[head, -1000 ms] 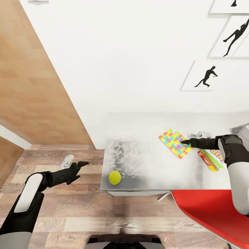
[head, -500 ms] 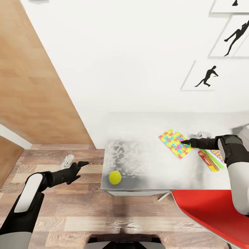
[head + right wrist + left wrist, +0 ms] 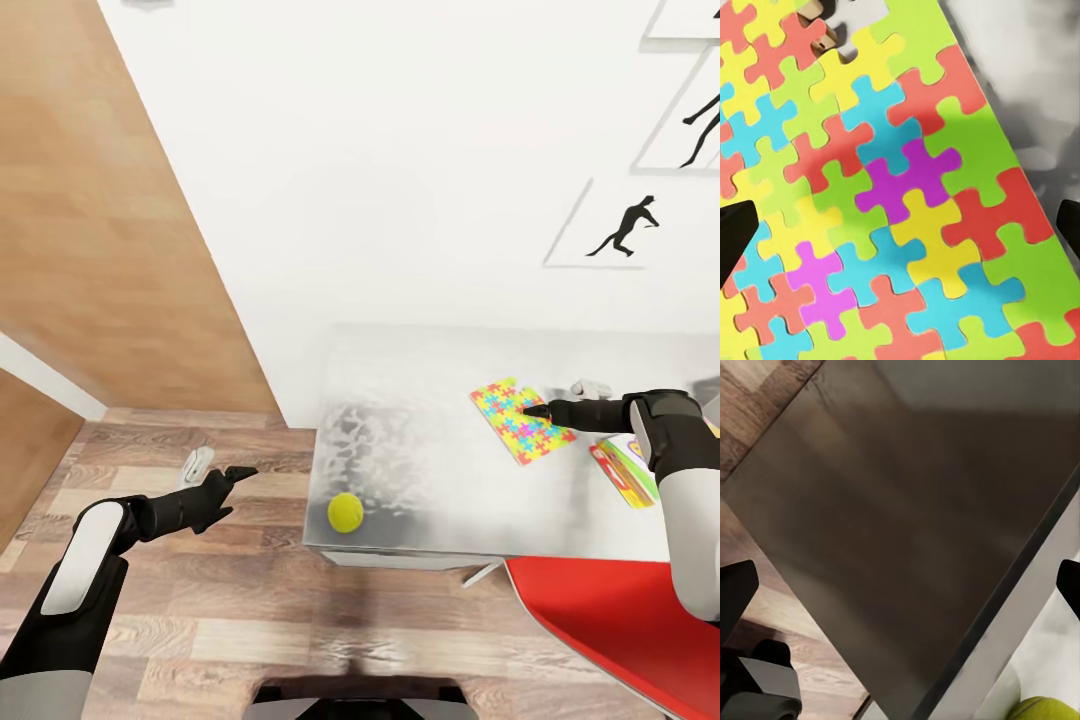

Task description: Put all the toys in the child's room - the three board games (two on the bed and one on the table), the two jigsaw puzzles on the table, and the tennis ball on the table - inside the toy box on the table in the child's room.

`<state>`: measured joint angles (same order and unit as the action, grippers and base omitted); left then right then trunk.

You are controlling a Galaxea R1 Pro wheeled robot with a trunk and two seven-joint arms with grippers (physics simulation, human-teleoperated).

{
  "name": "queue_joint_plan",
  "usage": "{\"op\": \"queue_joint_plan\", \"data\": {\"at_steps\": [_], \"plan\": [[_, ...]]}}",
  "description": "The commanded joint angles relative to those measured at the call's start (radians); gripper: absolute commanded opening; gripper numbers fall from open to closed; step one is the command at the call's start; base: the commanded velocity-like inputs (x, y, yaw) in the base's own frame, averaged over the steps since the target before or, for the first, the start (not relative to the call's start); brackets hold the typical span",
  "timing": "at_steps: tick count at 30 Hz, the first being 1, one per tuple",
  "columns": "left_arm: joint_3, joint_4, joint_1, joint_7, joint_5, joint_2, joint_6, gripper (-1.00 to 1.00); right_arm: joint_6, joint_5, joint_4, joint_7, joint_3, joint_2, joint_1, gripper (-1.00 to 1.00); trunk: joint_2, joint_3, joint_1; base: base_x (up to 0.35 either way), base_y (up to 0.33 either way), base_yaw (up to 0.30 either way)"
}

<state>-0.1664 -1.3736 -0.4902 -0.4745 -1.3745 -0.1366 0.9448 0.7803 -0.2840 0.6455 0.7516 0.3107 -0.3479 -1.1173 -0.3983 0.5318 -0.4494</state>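
On the white table (image 3: 430, 400), a jigsaw puzzle (image 3: 510, 425) lies flat at the right of the top. My right gripper (image 3: 562, 399) hovers open just over it. The right wrist view looks straight down on the puzzle (image 3: 900, 187), with the right gripper (image 3: 900, 225) spread wide above it. The tennis ball (image 3: 345, 512) rests near the table's front left corner. My left gripper (image 3: 218, 467) is open over the floor, left of the table, holding nothing. Its wrist view has the table's dark side (image 3: 892, 532) and the ball (image 3: 1042, 710). The toy box and bed are out of view.
A flat red-and-green box (image 3: 622, 472) lies on the table beside my right forearm, partly hidden. A red chair (image 3: 620, 620) stands at the table's front right. The wall carries black figure prints (image 3: 625, 225). A wood panel (image 3: 100, 250) rises at the left.
The whole picture has shifted, so the camera moved: table, ball, puzzle and prints now sit a little further right. Both arms hold the same pose, grippers still open.
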Motion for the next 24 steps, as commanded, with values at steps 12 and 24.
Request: {"op": "queue_joint_plan", "data": {"at_steps": [12, 24], "plan": [[0.000, -0.001, -0.001, -0.010, -0.009, 0.001, 0.003, 1.00, 0.003, -0.010, 0.002, 0.009, 0.005, -0.001, -0.002, 1.00, -0.002, 0.001, -0.001, 0.000, 0.000, 0.013], [0.001, -0.001, -0.001, -0.010, -0.009, 0.001, 0.003, 1.00, 0.002, -0.010, 0.002, 0.008, 0.005, -0.003, -0.002, 1.00, -0.002, 0.001, -0.001, 0.000, 0.000, 0.002]]}}
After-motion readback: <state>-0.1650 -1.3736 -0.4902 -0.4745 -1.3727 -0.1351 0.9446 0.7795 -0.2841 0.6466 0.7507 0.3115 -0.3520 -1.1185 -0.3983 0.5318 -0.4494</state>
